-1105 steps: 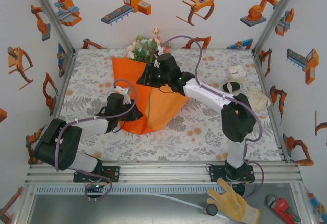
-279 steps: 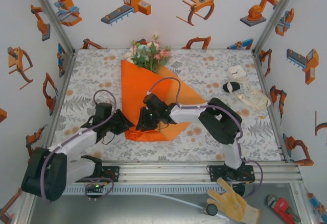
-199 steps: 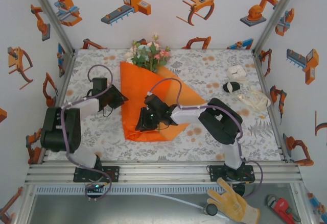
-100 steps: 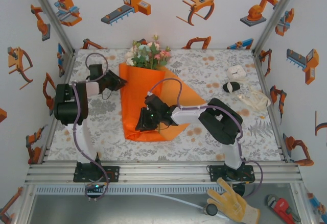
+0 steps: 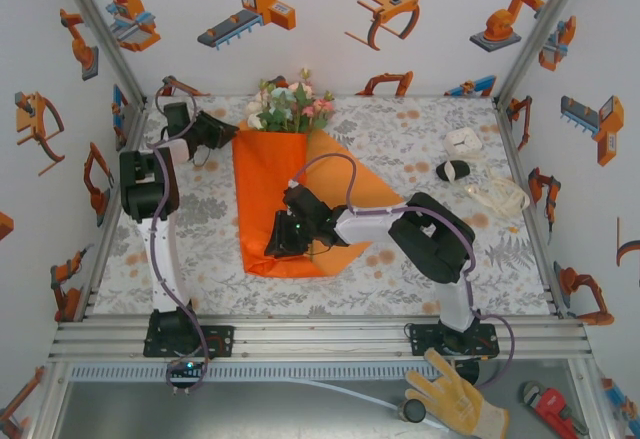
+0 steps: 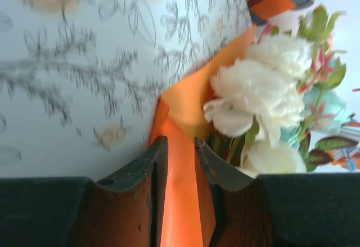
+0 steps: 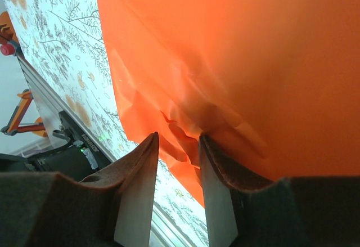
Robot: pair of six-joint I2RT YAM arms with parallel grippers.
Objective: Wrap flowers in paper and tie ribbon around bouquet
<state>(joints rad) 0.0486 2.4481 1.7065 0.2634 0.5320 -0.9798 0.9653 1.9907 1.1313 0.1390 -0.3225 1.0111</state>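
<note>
The orange paper (image 5: 262,184) lies folded over the flowers (image 5: 292,107), whose pink, white and green heads stick out at its far end. My left gripper (image 5: 228,137) is at the paper's far left corner beside the blossoms. In the left wrist view it (image 6: 179,143) is shut on a fold of the paper (image 6: 185,109), with white blooms (image 6: 253,89) just to the right. My right gripper (image 5: 278,244) rests on the paper's near end. The right wrist view shows it (image 7: 177,137) partly open over a crumpled fold of paper (image 7: 253,61). The cream ribbon (image 5: 495,197) lies bundled at the right.
A small white box (image 5: 463,141) and a black oval object (image 5: 453,170) sit at the back right near the ribbon. The patterned tabletop (image 5: 190,229) runs to printed walls on three sides. A metal rail (image 5: 320,331) borders the near edge.
My left gripper swept from the table's left side toward the far left corner, carrying the paper's left edge up beside the flowers. The right gripper came down onto the near end.
</note>
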